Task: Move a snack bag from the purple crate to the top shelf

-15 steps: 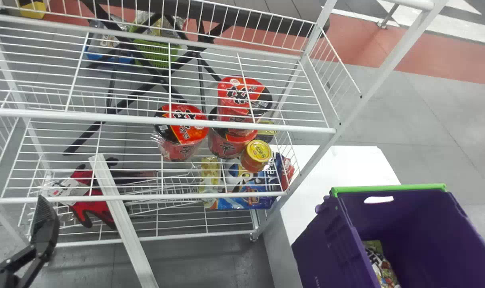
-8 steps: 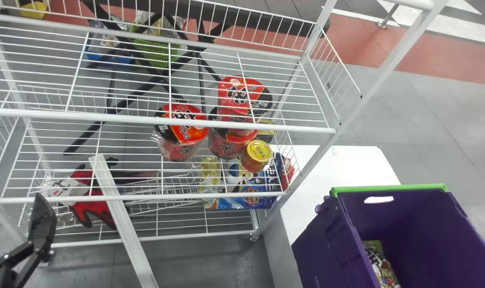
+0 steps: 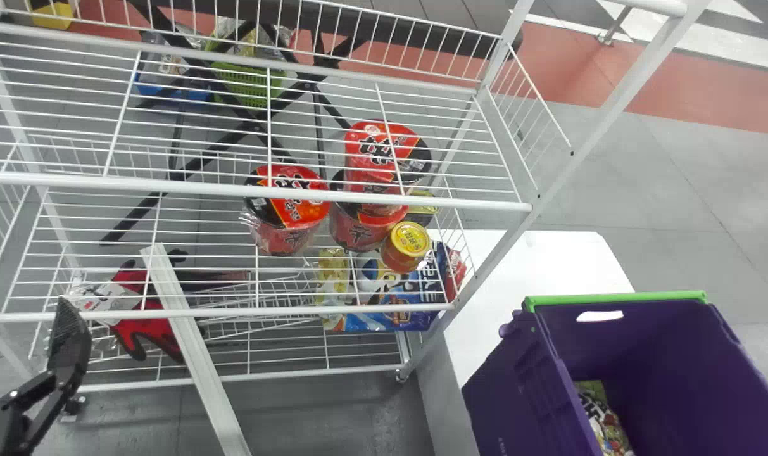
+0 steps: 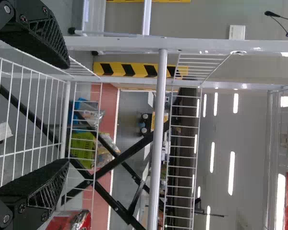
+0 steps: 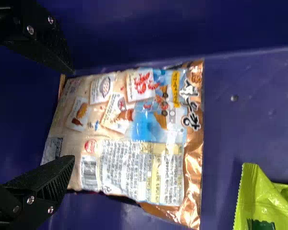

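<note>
One snack bag (image 5: 144, 124) lies flat in the near-right purple crate (image 3: 516, 386) | your right gripper (image 5: 72, 114), fingers apart, spans its end, likely to pinch it | your left gripper (image 4: 67, 114), spread, hangs left

You have a snack bag (image 5: 129, 129) of glossy, crinkled plastic film, its copper edging metallic in shine, and a green packet (image 5: 261, 201) just as glossy. Your purple crate (image 3: 643, 354) looks like hard, smooth plastic. The shelf (image 3: 257, 191) reads to you as smooth, white-coated metal wire; the red tub (image 3: 289, 231) wears shiny clear film. On your right gripper (image 5: 71, 115), the pads (image 5: 55, 175) look matt and rough with ridges
</note>
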Available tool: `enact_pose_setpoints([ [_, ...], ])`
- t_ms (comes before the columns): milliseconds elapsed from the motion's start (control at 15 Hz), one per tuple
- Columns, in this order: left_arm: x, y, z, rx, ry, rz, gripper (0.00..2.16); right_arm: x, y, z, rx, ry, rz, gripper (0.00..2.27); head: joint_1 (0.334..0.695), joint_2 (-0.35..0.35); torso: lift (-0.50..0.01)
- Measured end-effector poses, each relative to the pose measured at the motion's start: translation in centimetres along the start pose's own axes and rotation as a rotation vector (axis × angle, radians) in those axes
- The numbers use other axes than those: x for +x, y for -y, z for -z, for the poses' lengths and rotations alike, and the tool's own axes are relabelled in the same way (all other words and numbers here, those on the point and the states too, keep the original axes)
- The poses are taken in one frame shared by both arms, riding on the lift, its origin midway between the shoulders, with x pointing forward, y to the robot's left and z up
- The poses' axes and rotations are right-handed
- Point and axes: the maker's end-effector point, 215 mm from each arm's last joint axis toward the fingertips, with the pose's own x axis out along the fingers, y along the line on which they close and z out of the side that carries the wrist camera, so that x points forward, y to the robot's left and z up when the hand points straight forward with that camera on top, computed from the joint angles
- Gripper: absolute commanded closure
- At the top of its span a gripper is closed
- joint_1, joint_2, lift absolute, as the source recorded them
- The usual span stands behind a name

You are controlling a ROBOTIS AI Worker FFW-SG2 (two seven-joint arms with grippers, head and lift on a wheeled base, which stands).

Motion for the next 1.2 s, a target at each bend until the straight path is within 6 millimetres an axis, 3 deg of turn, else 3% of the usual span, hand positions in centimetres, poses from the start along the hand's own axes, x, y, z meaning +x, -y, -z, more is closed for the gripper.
enact_pose_setpoints([
  [400,0.6,-0.8,0.5,0.0,-0.004,-0.003,0.13,2.4,-0.1,-0.4,-0.074,0.014,0.059,0.21,0.695,-0.35,-0.45],
  [667,1.0,-1.4,0.8,-0.006,-0.006,0.006,0.13,3.5,-0.7,0.7,-0.06,0.006,0.054,0.21,0.695,-0.35,-0.45],
  [933,1.1,-1.5,1.0,-0.008,-0.007,0.006,0.13,2.7,0.1,2.0,-0.01,0.016,0.07,0.22,0.695,-0.35,-0.45],
  [1200,0.8,-1.1,0.7,-0.014,0.004,0.011,0.13,1.8,1.1,1.9,0.006,0.045,0.092,0.22,0.695,-0.35,-0.45],
])
